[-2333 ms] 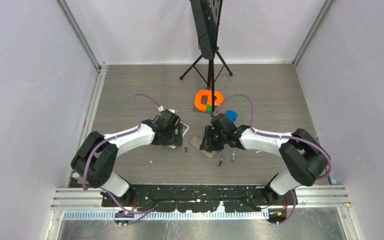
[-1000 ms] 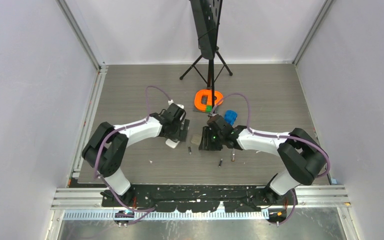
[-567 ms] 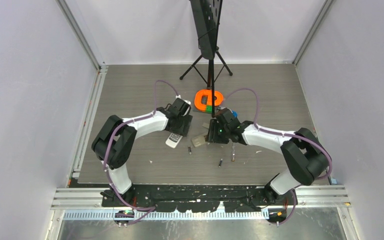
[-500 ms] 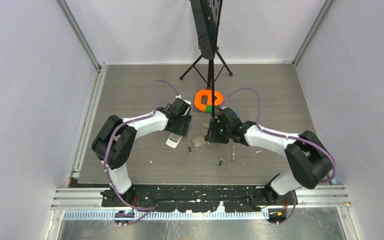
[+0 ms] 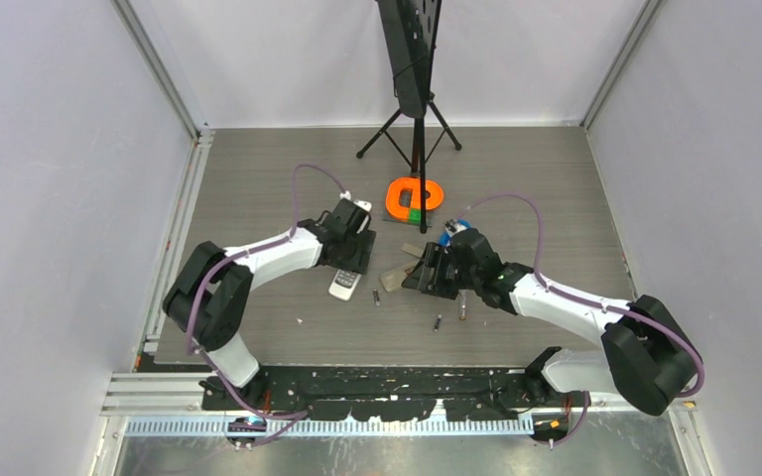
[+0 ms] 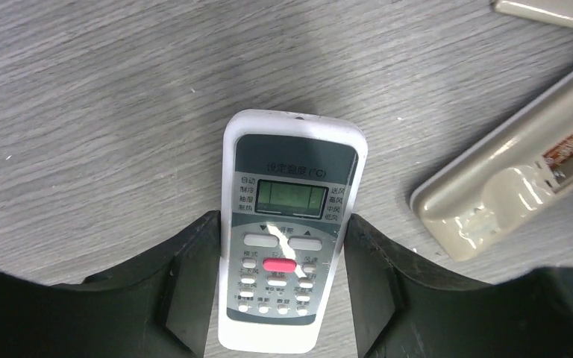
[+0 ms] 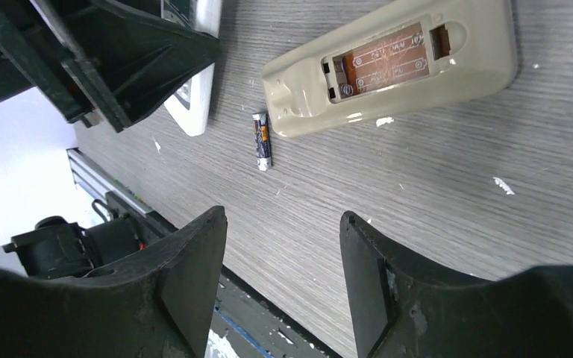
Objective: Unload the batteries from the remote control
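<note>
A white remote (image 6: 292,224) lies face up on the table, and my left gripper (image 6: 280,298) is shut on its button end; it also shows in the top view (image 5: 345,285). A beige remote (image 7: 395,67) lies back up with its battery bay open and empty; it shows in the top view (image 5: 394,280). One battery (image 7: 262,142) lies beside it on the table (image 5: 376,297). Another battery (image 5: 438,321) lies nearer the front. My right gripper (image 7: 283,246) is open and empty, above the right part of the beige remote (image 5: 427,278).
A thin metal-tipped stick (image 5: 462,309) lies near the second battery. A beige cover piece (image 5: 412,250) lies behind the beige remote. An orange ring (image 5: 415,196), a blue object (image 5: 456,226) and a black tripod stand (image 5: 417,129) stand at the back.
My left gripper has shifted a little nearer and left along the white remote. My right arm has swung its elbow out to the right and drawn the gripper slightly nearer.
</note>
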`<state>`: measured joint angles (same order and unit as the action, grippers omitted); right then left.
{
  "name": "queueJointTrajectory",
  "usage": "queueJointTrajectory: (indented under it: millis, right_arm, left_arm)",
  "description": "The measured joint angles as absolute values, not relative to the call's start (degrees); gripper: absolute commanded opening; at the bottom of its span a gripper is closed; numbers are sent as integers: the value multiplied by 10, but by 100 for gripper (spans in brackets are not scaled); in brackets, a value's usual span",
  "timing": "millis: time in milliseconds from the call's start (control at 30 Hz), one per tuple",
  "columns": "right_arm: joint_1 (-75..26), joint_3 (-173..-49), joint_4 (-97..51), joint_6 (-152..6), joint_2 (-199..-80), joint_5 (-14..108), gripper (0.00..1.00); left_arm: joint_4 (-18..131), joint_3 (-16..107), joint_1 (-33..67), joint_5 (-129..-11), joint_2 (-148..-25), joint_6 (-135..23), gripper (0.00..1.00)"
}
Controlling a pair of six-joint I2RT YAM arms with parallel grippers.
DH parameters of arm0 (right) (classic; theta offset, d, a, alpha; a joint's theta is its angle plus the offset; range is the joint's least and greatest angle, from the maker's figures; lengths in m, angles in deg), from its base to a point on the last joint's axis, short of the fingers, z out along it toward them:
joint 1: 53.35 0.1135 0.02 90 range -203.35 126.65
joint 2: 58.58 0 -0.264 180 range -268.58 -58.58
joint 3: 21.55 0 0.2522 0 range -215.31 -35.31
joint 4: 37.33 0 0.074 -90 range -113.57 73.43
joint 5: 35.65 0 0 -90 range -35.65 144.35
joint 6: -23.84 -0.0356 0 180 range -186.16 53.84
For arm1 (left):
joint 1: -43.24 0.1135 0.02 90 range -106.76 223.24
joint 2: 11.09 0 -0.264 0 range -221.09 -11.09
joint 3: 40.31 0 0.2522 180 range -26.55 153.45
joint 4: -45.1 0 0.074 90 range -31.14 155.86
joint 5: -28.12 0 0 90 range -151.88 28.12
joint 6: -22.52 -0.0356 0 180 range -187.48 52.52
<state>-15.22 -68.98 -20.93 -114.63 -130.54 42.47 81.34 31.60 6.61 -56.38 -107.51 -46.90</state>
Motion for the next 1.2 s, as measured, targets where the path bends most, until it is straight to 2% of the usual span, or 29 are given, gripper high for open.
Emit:
queueJointTrajectory:
  millis: [400, 700, 900, 1200]
  right_arm:
    - [-152, -646, -332, -1194, -1305, 348, 77]
    - [-152, -631, -464, -1222, -1292, 289, 79]
    - [-152, -623, -546, -1249, -1291, 255, 79]
    - [-152, -607, -618, -1276, -1291, 236, 79]
  left_arm:
    - [783, 278, 74, -623, -946, -423, 17]
    - [641, 197, 83, -747, -826, -312, 17]
    - [514, 134, 84, -833, -823, -222, 16]
    - [413, 130, 84, -907, -829, -172, 16]
